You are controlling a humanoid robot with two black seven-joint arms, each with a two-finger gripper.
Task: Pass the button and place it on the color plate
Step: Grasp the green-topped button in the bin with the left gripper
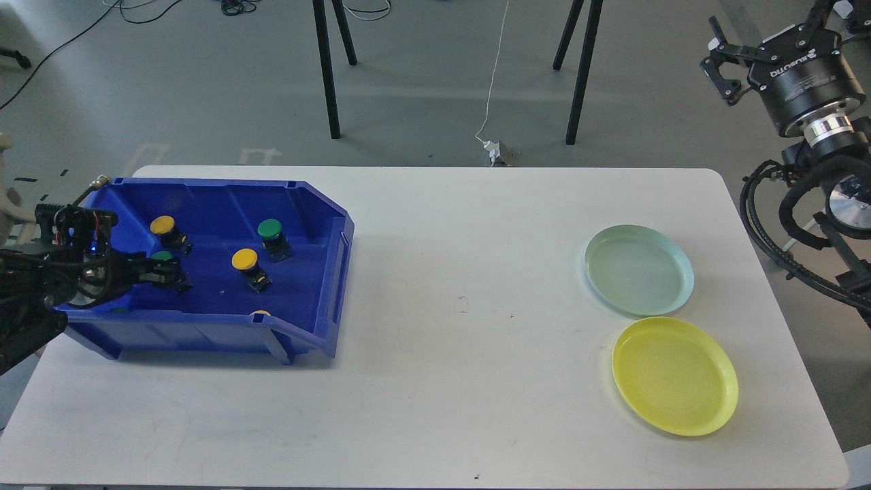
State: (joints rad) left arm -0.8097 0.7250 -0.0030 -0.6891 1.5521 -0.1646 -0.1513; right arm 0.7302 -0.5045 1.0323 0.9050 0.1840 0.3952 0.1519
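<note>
A blue bin [320,299] at the table's left holds several push buttons: a yellow one [162,225], a green one [270,229], a yellow one [244,259], and a yellow cap [259,314] half hidden by the front wall. My left gripper [163,269] reaches into the bin from the left, its fingers closed around another green button [162,256]. A pale green plate [639,269] and a yellow plate [674,376] lie at the right, both empty. My right gripper [769,27] hangs open, high beyond the table's right edge.
The white table [463,354] is bare between the bin and the plates. Black stand legs [326,68] and cables are on the floor behind the table. My right arm's cable loop [769,231] hangs beside the table's right edge.
</note>
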